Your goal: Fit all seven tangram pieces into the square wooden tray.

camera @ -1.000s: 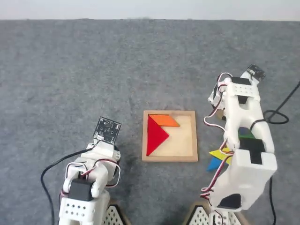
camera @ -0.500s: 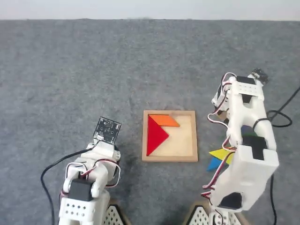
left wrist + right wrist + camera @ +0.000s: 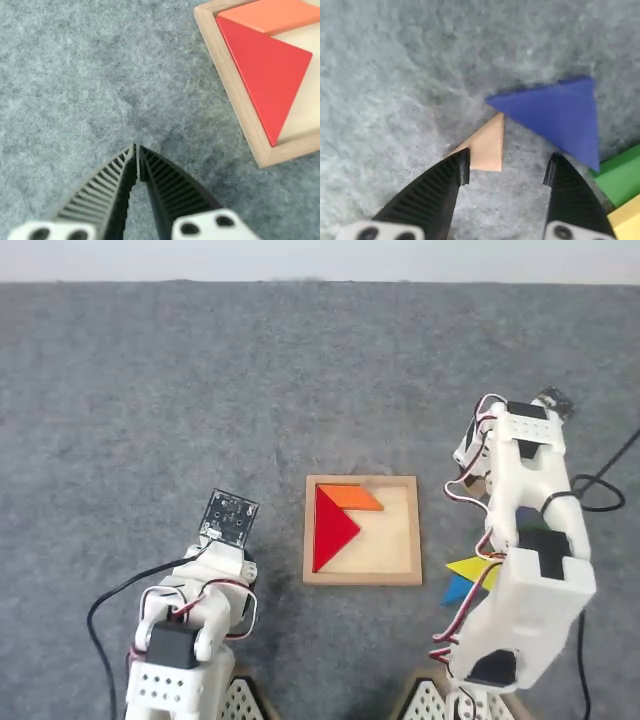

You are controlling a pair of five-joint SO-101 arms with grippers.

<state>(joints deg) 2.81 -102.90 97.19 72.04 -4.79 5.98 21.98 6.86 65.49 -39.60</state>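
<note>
The square wooden tray lies mid-table with a red triangle and an orange piece in its left part; the left wrist view shows the tray, red triangle and orange piece too. My left gripper is shut over bare carpet beside the tray. My right gripper stands open above a small tan triangle, one finger at its edge. A dark blue triangle, a green piece and a yellow piece lie close by. Yellow and light blue pieces sit right of the tray.
Grey carpet covers the table. The right arm stands over the loose pieces to the right of the tray. A black cable loops near the right edge. The left arm sits folded at the front left.
The right arm has shifted slightly to the right and away from the tray. The left arm and the pieces in the tray have not moved.
</note>
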